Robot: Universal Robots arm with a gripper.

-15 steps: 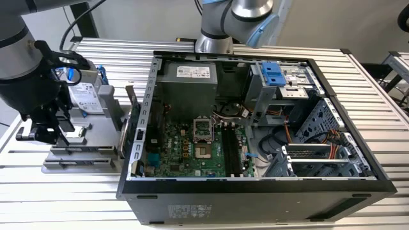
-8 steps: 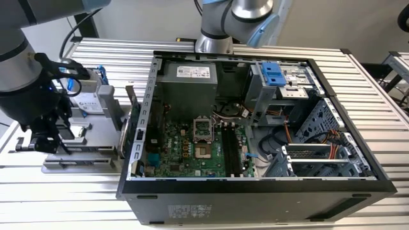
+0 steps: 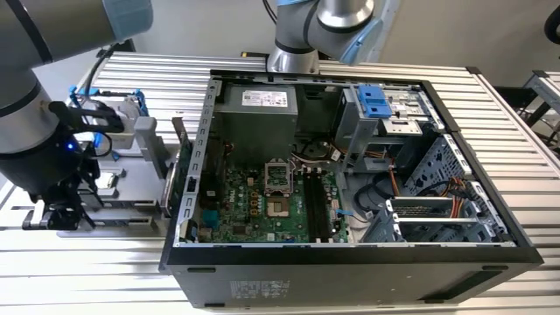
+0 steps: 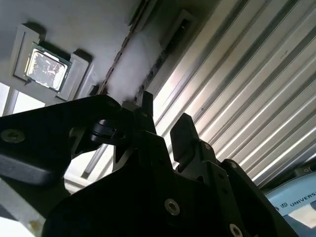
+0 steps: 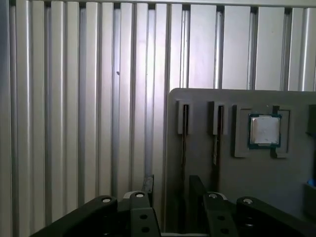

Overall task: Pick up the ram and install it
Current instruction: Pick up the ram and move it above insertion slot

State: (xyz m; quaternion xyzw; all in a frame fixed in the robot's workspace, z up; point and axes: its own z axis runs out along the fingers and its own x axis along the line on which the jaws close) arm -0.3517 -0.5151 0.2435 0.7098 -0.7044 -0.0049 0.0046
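Note:
The ram [image 5: 183, 148] is a thin dark stick standing on edge in a slot of the grey holder plate [image 5: 207, 173]. A second thin stick [image 5: 216, 143] stands in the slot beside it. My gripper [image 5: 170, 195] is open just above the plate, with one finger on either side of the first stick and a clear gap to each. In the second wrist view the black fingers [image 4: 182, 131] are spread over the same plate. In the exterior view the gripper [image 3: 57, 216] hangs at the exterior view's left, well away from the black motherboard slots [image 3: 319, 207].
An open computer case [image 3: 350, 252] fills the middle of the ribbed metal table [image 3: 525, 131]. A square silver processor chip [image 5: 265, 131] sits in the plate near the sticks. A cooler fan with blue clips [image 3: 105, 108] stands at the back of the plate. A second arm [image 3: 319, 33] rises behind the case.

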